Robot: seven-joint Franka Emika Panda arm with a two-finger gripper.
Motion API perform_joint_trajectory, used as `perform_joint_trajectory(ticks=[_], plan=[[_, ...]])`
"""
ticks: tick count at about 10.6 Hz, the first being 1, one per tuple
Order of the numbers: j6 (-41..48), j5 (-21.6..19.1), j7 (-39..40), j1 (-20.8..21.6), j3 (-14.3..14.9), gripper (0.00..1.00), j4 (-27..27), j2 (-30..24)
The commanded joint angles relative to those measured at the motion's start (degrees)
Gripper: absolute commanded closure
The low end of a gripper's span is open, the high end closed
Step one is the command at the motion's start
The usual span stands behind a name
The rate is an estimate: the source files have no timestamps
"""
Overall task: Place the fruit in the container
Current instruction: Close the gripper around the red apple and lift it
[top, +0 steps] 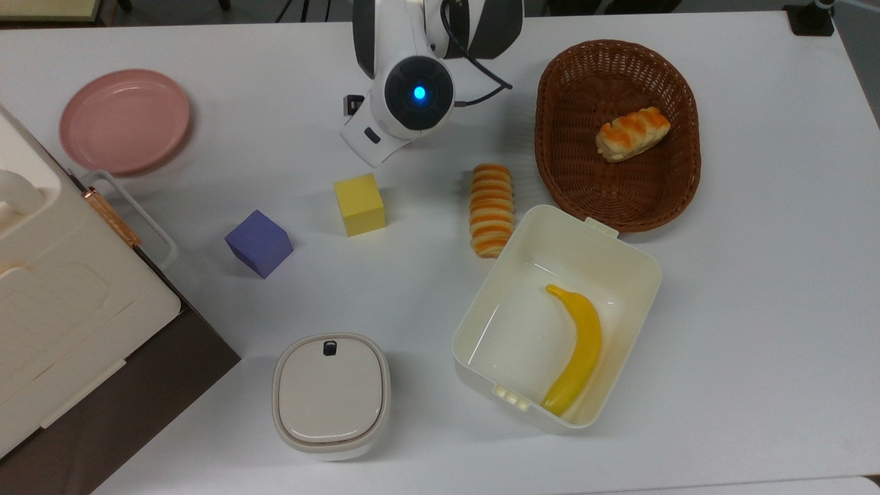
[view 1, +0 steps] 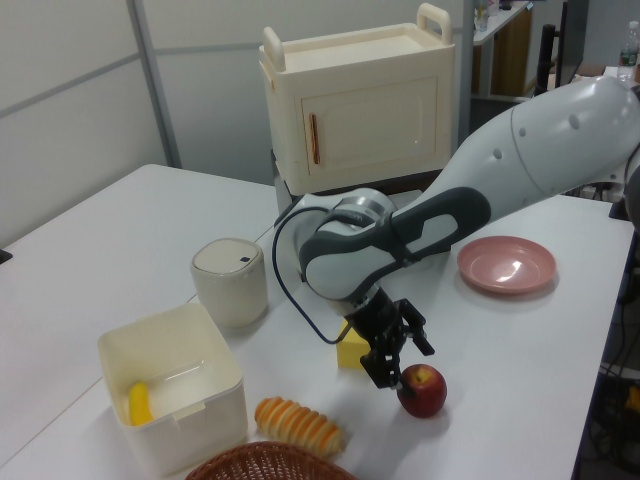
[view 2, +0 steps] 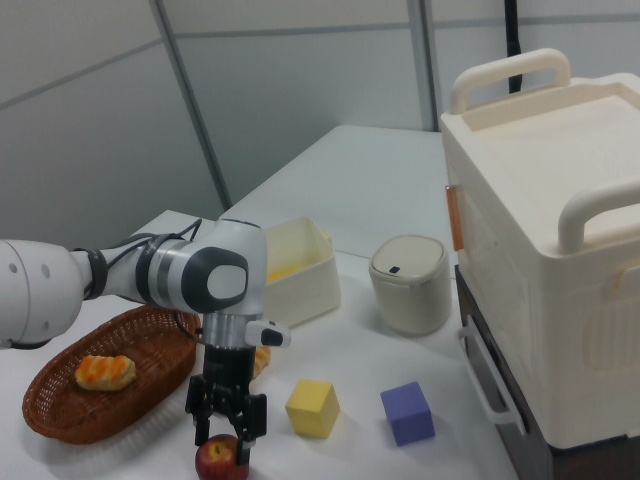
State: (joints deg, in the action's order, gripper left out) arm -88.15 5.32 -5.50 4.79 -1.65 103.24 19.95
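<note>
Gripper (view 2: 227, 433) poised over the apple (view 2: 222, 459) on the table (top: 756, 275).
Its fingers are spread, straddling the apple's top, seemingly not gripping; the tub (top: 622, 254) with the banana (top: 576, 350) sits well apart.

The white and grey jointed robot arm (view 1: 400, 235) is bending down at the wrist, pointing its black two-finger gripper (view 2: 226, 432) down at a slant towards the worktop, with the fingers (view 2: 245, 428) spread apart and hanging low.
</note>
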Motion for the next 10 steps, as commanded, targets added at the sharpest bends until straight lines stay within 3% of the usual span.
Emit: perform_joint_trajectory(ticks=[1,5,8,10], plan=[[-1.23,-0.22,0.84,0.3,-0.02,0.0,1.7,0.97],[-4.3,-0.22,0.23,0.74,-0.02,0.0,2.58,1.5],[-5.45,-0.13,-1.53,1.27,-0.1,0.49,2.23,2.64],[-3.44,-0.13,-1.18,1.01,-0.1,0.52,0.49,1.33]])
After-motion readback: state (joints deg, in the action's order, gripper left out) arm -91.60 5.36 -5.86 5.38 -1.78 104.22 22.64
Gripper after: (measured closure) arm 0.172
